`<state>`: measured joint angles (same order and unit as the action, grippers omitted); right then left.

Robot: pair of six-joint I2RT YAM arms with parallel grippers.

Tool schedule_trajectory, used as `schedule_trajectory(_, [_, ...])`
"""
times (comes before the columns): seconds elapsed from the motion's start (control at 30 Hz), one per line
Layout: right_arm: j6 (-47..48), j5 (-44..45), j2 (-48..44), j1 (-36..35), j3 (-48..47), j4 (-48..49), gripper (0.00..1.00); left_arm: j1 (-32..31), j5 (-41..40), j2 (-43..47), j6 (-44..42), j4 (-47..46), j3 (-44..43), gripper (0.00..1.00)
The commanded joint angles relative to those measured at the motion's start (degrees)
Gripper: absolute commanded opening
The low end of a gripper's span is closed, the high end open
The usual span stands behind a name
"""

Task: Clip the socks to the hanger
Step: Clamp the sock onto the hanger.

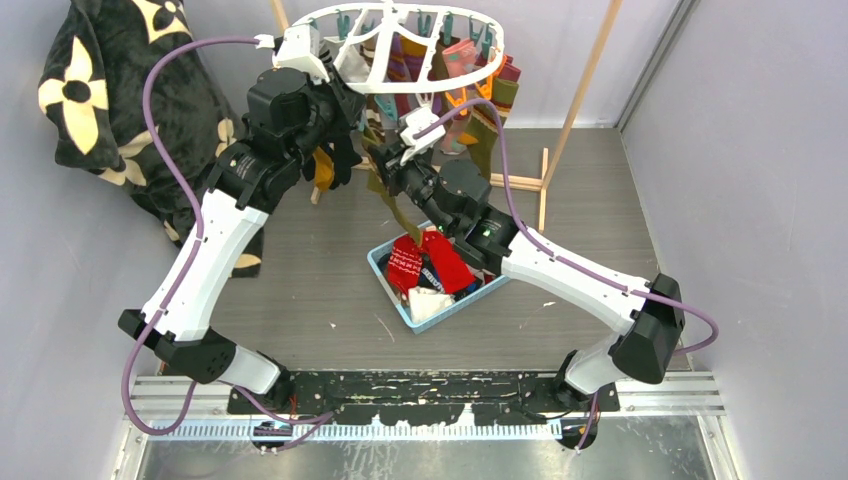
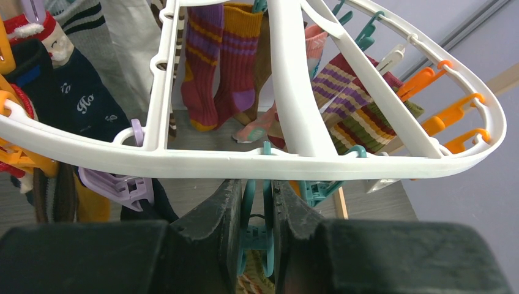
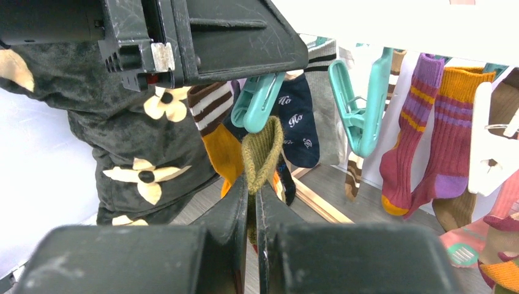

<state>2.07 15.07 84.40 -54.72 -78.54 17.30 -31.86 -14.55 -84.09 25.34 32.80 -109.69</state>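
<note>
socks [image 2: 211,73] crowd left hand's [image 2: 257,187] teal clip [image 2: 252,233] and right hand's [image 3: 252,190] olive sock [image 3: 262,153].

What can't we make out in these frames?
Right wrist view: whether the olive sock is inside the teal clip or just in front of it; they overlap.
Left wrist view: the clip's mouth, sunk inside the left gripper and cut by the bottom edge.
Top view: the clipping spot, behind the left arm; basket contents, partly under the right arm.

White "Ho" lettering, repeated, on navy sock [image 3: 298,122]
</note>
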Motion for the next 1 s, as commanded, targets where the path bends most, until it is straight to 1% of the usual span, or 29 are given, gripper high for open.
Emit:
schedule_trajectory(0.0, [-0.09, 0.87, -0.24, -0.39, -3.5, 5.27, 0.01, -0.27, -1.34, 1.04, 0.76, 0.34, -0.27, 0.07])
schedule_trajectory(0.53, [-0.45, 0.29, 0.64, -0.39, -5.22, 6.02, 0.01, -0.24, -1.45, 1.09, 0.67, 0.2, -0.09, 0.07])
schedule_trajectory(0.73, [-1.48, -0.22, 0.83, -0.38, -5.73, 6.08, 0.01, -0.28, -2.08, 1.26, 0.15, -0.33, 0.39, 0.09])
schedule_trajectory(0.77, [-1.67, -0.26, 0.96, -0.34, -5.74, 6.08, 0.01, -0.24, -2.25, 1.31, 0.04, -0.44, 0.57, 0.12])
schedule_trajectory(0.93, [-1.8, -0.03, 1.35, -0.38, -5.67, 6.08, 0.01, -0.3, -2.42, 1.64, -0.08, -0.55, 0.86, 0.4])
schedule_trajectory(0.97, [-1.73, 0.1, 1.43, -0.39, -5.66, 6.08, 0.01, -0.31, -2.42, 1.73, -0.11, -0.59, 0.81, 0.44])
